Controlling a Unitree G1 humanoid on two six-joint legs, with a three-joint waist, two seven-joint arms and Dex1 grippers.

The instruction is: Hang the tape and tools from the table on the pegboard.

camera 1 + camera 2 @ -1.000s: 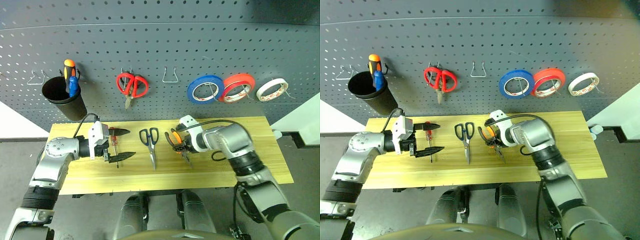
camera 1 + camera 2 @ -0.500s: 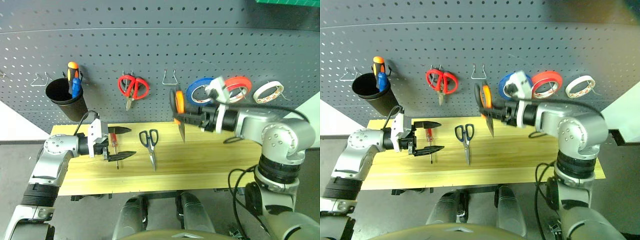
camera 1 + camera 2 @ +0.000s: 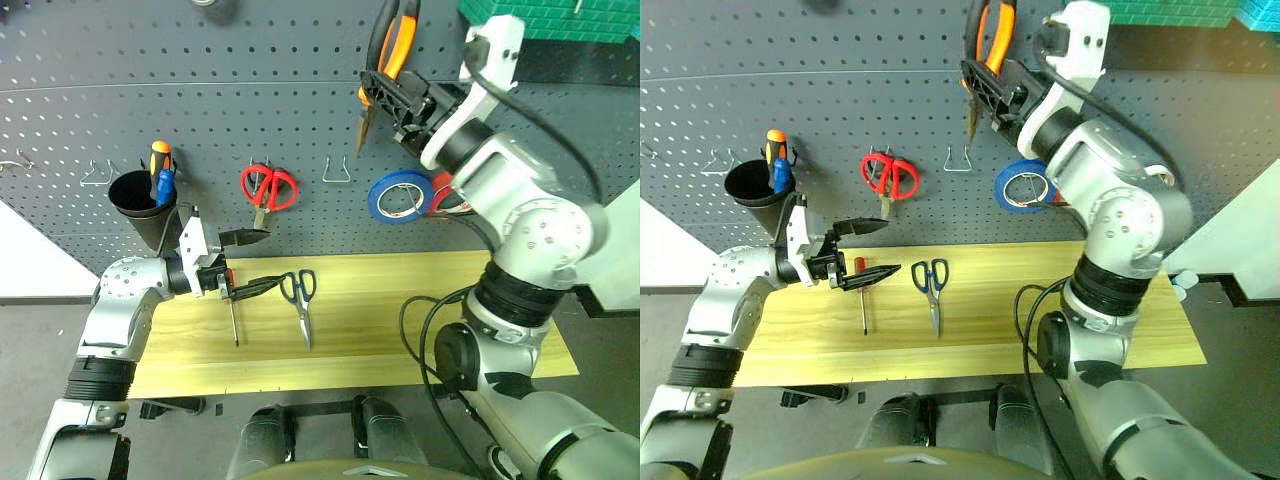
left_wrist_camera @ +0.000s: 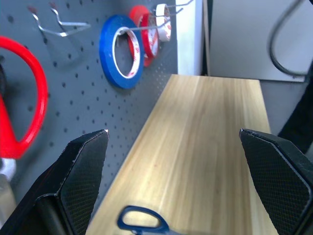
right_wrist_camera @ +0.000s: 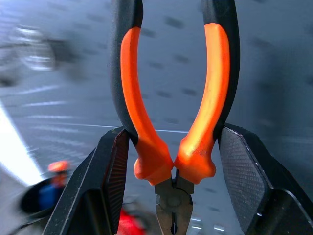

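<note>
Pliers raised at the pegboard; screwdriver and scissors on the surface.

My left claw [image 3: 238, 262] is spread wide and empty, well above the red-handled screwdriver [image 3: 232, 312] lying on the surface [image 3: 400, 320]. The dark-handled scissors [image 3: 300, 300] lie beside it. My right claw [image 3: 385, 95] grips the orange-and-black pliers [image 3: 383, 55], handles up, high against the pegboard [image 3: 250, 90]. The white tape [image 4: 163, 22] hangs there.

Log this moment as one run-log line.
right end effector: holds pliers by pegboard | left end effector: open | scissors, screwdriver: table
</note>
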